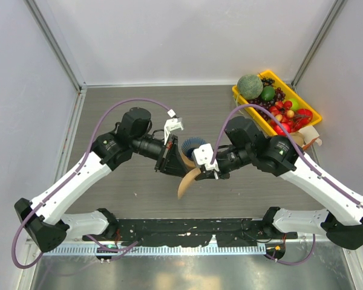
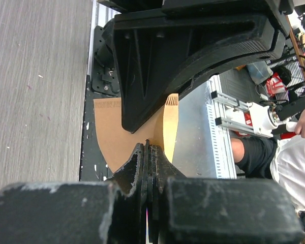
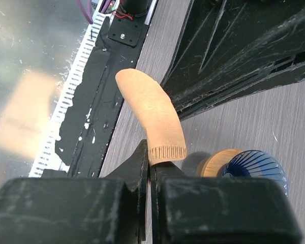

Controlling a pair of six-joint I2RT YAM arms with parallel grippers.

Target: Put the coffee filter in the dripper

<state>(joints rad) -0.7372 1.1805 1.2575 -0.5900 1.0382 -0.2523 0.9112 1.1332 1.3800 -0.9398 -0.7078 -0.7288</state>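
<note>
Thin tan paper coffee filter [image 1: 186,182] is held up off the grey wood-grain counter [image 1: 139,199] by both arms at once; the left jaws are clamped tight on one edge and the right jaws are pinched shut on the crimped seam, as can be seen from both wrist views. The filter is curled and is kept just on the near side of the small dark blue ribbed cone dripper [image 1: 194,144]; it's not been put in yet. The dripper is stood upright on top of an orange-brown round cup [image 3: 213,165] on the counter.

For this step to be done well, the paper probably needs to be spread into a cone first, so the two grips should be eased apart gently; thin paper gets torn if it's yanked. Then the point should be lined up over the blue rim and lowered straight in; a grip is best let go only once the filter is seated against the ribs, otherwise it'll likely be sprung flat again or the dripper knocked over.
</note>
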